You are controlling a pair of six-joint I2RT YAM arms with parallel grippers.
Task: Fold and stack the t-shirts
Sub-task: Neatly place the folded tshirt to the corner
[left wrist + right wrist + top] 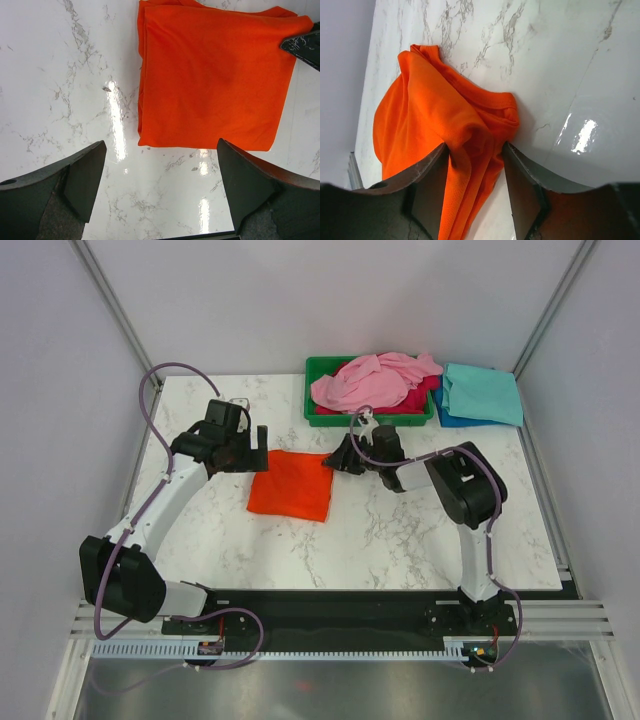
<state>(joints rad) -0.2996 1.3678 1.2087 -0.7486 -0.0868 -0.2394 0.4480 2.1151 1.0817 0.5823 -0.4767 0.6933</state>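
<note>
A bright orange t-shirt (pixel 290 485) lies folded into a rectangle in the middle of the marble table. My left gripper (pixel 258 448) is open and empty just off the shirt's left edge; in the left wrist view the shirt (pixel 215 75) lies flat beyond the gripper (pixel 161 145). My right gripper (pixel 330 462) is at the shirt's right far corner. In the right wrist view it (pixel 475 147) is closing on a bunched fold of the orange cloth (pixel 430 115). A light pink t-shirt (pixel 370 380) is heaped over a magenta one (pixel 425 392).
The green tray (pixel 320 368) at the back holds the pink and magenta shirts. To its right a folded teal shirt (pixel 482 392) lies on a blue one (pixel 445 418). Grey walls and frame posts close in the table at the sides and back.
</note>
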